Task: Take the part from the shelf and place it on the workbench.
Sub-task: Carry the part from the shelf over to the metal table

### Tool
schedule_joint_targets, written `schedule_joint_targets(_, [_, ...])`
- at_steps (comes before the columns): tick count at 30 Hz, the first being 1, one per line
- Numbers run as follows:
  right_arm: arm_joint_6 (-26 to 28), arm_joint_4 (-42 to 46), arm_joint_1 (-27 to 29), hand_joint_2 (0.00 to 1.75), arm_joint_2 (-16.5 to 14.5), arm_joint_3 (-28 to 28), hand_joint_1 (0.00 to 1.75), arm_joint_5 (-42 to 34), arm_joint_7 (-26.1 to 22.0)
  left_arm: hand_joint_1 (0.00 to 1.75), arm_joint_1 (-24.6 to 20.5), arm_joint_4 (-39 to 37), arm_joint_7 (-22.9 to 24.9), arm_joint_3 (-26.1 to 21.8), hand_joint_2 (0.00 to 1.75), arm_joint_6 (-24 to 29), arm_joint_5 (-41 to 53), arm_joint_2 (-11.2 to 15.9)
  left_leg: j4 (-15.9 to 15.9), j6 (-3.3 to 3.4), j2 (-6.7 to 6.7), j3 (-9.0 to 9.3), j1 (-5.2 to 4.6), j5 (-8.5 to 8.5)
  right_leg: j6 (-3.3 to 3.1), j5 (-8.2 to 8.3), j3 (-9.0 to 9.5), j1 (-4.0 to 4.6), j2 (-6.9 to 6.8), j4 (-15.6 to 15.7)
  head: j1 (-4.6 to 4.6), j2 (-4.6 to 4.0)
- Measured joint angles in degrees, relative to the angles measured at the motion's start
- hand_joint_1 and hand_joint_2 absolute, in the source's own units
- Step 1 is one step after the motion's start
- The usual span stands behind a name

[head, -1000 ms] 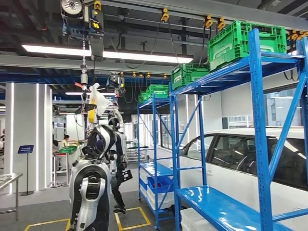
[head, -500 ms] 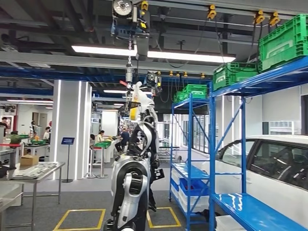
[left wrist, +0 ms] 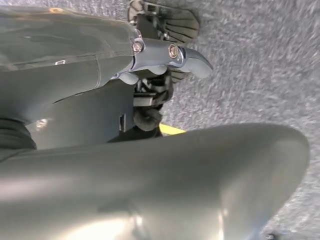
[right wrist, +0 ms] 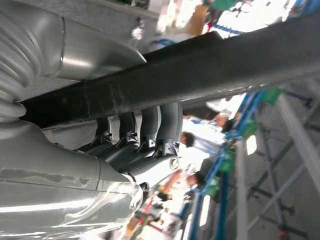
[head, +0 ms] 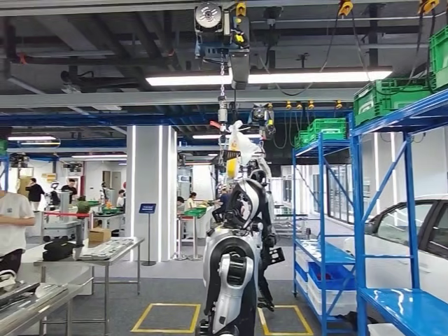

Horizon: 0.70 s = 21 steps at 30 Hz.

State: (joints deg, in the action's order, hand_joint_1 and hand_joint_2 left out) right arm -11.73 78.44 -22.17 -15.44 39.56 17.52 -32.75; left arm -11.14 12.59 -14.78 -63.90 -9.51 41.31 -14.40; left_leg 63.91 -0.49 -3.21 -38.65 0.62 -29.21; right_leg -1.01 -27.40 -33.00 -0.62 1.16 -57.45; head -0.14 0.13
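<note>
Right wrist view showed the right hand (right wrist: 151, 135) gripping a long black part (right wrist: 196, 70) running across its fingers, while the desk (head: 113, 246) lay to the robot's left.

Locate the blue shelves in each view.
Head view: the shelves stand along the right side, with green crates on top.
Right wrist view: the shelves lie beyond the part that the right hand grips.
Left wrist view: this camera faces the floor and a yellow line.
Shared landmark: the green crates; the yellow line links the head and left wrist views.
</note>
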Motion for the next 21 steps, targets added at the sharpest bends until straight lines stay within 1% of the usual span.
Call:
schedule_joint_targets(1, [0.1,0.0,0.1,1.75,0.2,0.0,1.75,0.1,-0.1,0.00,-0.1,0.0,0.0,0.0,1.75,0.1,0.0,0.0,3.4,-0.29,1.17,-1.66,0.15,-1.58,-0.02,-0.03,0.01,-0.02,-0.81,0.0,0.01,0.00])
schedule_joint_targets(2, [0.2,-0.1,0.1,1.75,0.4,0.0,1.75,0.1,-0.2,0.00,-0.1,0.0,-0.1,0.0,1.75,0.2,-0.1,-0.1,6.5,-0.57,1.87,-3.18,0.36,-2.68,-0.01,-0.08,0.01,-0.03,-1.68,0.0,0.01,0.00])
schedule_joint_targets(3, [0.2,-0.3,0.2,1.75,0.6,0.0,1.75,0.2,-0.3,0.00,-0.1,0.0,-0.1,0.0,1.75,0.4,-0.2,-0.1,8.3,-0.83,2.29,-4.03,0.58,-2.93,0.03,-0.14,0.02,-0.04,-2.50,0.0,0.01,0.00])
schedule_joint_targets(4, [0.3,-0.4,0.3,1.75,0.8,-0.1,1.75,0.2,-0.4,0.00,0.0,0.0,-0.1,0.0,1.75,0.5,-0.3,-0.1,8.2,-1.09,2.64,-3.93,0.80,-2.20,0.15,-0.24,0.03,-0.09,-3.27,-0.1,0.01,0.00])
schedule_joint_targets(5, [0.4,-0.5,0.3,1.75,0.9,-0.1,1.75,0.3,-0.5,0.00,0.0,0.0,-0.1,0.0,1.75,0.6,-0.4,-0.1,6.0,-1.30,3.15,-2.81,0.99,-0.65,0.33,-0.38,0.07,-0.16,-3.97,-0.2,0.01,0.00])
schedule_joint_targets(6, [0.5,-0.6,0.2,1.75,0.9,-0.1,1.75,0.3,-0.6,0.00,0.0,0.0,-0.2,0.0,1.75,0.8,-0.4,-0.1,2.5,-1.48,4.07,-1.00,1.10,1.16,0.62,-0.56,0.17,-0.24,-4.60,-0.3,0.01,0.00])
schedule_joint_targets(7, [0.5,-0.6,0.2,1.75,1.0,-0.2,1.75,0.3,-0.7,0.00,-0.1,0.0,-0.2,0.0,1.75,0.9,-0.5,-0.2,-0.8,-1.56,5.41,0.73,0.88,2.41,0.98,-0.77,0.22,-0.18,-5.19,-0.4,0.01,0.00])
schedule_joint_targets(8, [0.6,-0.6,0.1,1.75,1.0,-0.4,1.75,0.3,-0.8,0.00,-0.2,0.0,-0.2,0.0,1.75,0.9,-0.5,-0.2,-3.2,-1.31,6.44,1.95,0.67,3.14,1.38,-0.97,0.29,-0.07,-5.69,-0.6,0.00,0.00])
schedule_joint_targets(9, [0.6,-0.6,0.0,1.75,1.0,-0.6,1.75,0.4,-0.9,0.00,-0.3,0.0,-0.3,0.0,1.75,0.9,-0.5,-0.3,-4.5,-0.95,7.06,2.54,0.43,3.26,1.78,-1.13,0.42,0.08,-6.18,-0.6,-0.01,0.00])
schedule_joint_targets(10, [0.6,-0.6,0.0,1.75,1.1,-0.7,1.75,0.6,-1.0,0.00,-0.4,0.0,-0.3,0.0,1.75,0.9,-0.5,-0.4,-4.6,-0.45,7.06,2.53,0.14,3.03,2.09,-1.21,0.57,0.22,-6.66,-0.6,-0.01,0.00])
schedule_joint_targets(11, [0.5,-0.6,0.0,1.75,1.1,-0.8,1.75,0.8,-1.0,0.00,-0.4,0.0,-0.3,0.0,1.75,0.9,-0.6,-0.4,-4.6,0.12,6.40,2.46,0.13,3.05,2.39,-1.30,0.82,0.17,-7.21,-0.5,-0.02,0.00])
schedule_joint_targets(12, [0.5,-0.6,0.0,1.75,1.1,-0.9,1.75,0.9,-1.0,0.00,-0.3,0.0,-0.3,0.0,1.75,0.9,-0.6,-0.4,-4.7,0.50,5.82,2.49,0.13,3.08,2.72,-1.57,1.07,0.01,-7.21,-0.5,-0.02,0.00])
schedule_joint_targets(13, [0.5,-0.6,-0.1,1.75,1.1,-0.9,1.75,1.0,-1.0,0.00,-0.2,0.0,-0.3,-0.1,1.75,0.9,-0.6,-0.4,-4.7,0.90,5.23,2.54,0.14,3.13,2.94,-2.26,1.03,-0.20,-6.36,-1.1,-0.01,0.00])
schedule_joint_targets(14, [0.5,-0.6,-0.1,1.75,1.1,-1.0,1.75,1.1,-1.0,0.00,-0.3,0.0,-0.4,-0.1,1.75,0.9,-0.7,-0.4,-4.8,1.29,4.63,2.59,0.20,3.21,3.09,-3.50,0.50,-0.36,-5.08,-2.7,-0.02,0.00])
schedule_joint_targets(15, [0.5,-0.6,-0.1,1.75,1.2,-1.1,1.75,1.2,-1.1,0.00,-0.3,0.0,-0.4,-0.1,1.75,0.9,-0.7,-0.5,-4.8,1.61,4.00,2.62,0.24,3.28,3.14,-5.25,-0.70,-0.45,-3.50,-5.5,-0.02,0.00])
schedule_joint_targets(16, [0.5,-0.6,0.0,1.75,1.4,-1.2,1.75,1.2,-1.1,0.00,-0.4,0.0,-0.4,-0.1,1.75,0.9,-0.7,-0.6,-4.8,1.87,3.31,2.61,0.17,3.30,3.03,-7.15,-2.45,-0.42,-2.31,-9.4,-0.03,0.00])
schedule_joint_targets(17, [0.5,-0.7,0.1,1.75,1.6,-1.2,1.75,1.3,-1.1,0.00,-0.4,0.0,-0.4,-0.1,1.75,0.8,-0.7,-0.6,-4.8,2.06,2.57,2.62,0.03,3.32,2.89,-8.63,-4.38,-0.32,-1.82,-13.3,-0.03,0.00])
schedule_joint_targets(18, [0.5,-0.7,0.2,1.75,1.7,-1.2,1.75,1.4,-1.1,0.00,-0.3,0.0,-0.4,-0.1,1.75,0.7,-0.7,-0.7,-4.8,2.16,1.77,2.63,-0.13,3.34,2.73,-9.23,-5.88,-0.18,-1.57,-16.1,-0.03,0.00])
schedule_joint_targets(19, [0.4,-0.8,0.3,1.75,1.8,-1.2,1.75,1.5,-1.0,0.00,-0.3,0.0,-0.4,-0.1,1.75,0.6,-0.7,-0.7,-4.8,2.24,0.95,2.65,-0.30,3.35,2.49,-8.67,-6.49,-0.01,-1.40,-16.8,-0.03,0.00])
schedule_joint_targets(20, [0.4,-0.9,0.3,1.75,1.9,-1.2,1.75,1.6,-1.0,0.00,-0.3,0.0,-0.5,-0.1,1.75,0.5,-0.7,-0.8,-4.8,2.28,0.10,2.71,-0.48,3.37,2.13,-7.06,-6.07,0.19,-1.13,-15.3,-0.03,0.00])
schedule_joint_targets(21, [0.4,-1.0,0.2,1.75,1.9,-1.2,1.75,1.7,-1.0,0.00,-0.3,0.0,-0.5,-0.1,1.75,0.5,-0.8,-0.8,-4.8,2.30,-0.70,2.78,-0.61,3.38,1.60,-4.75,-4.77,0.40,-0.36,-12.0,-0.03,0.00])
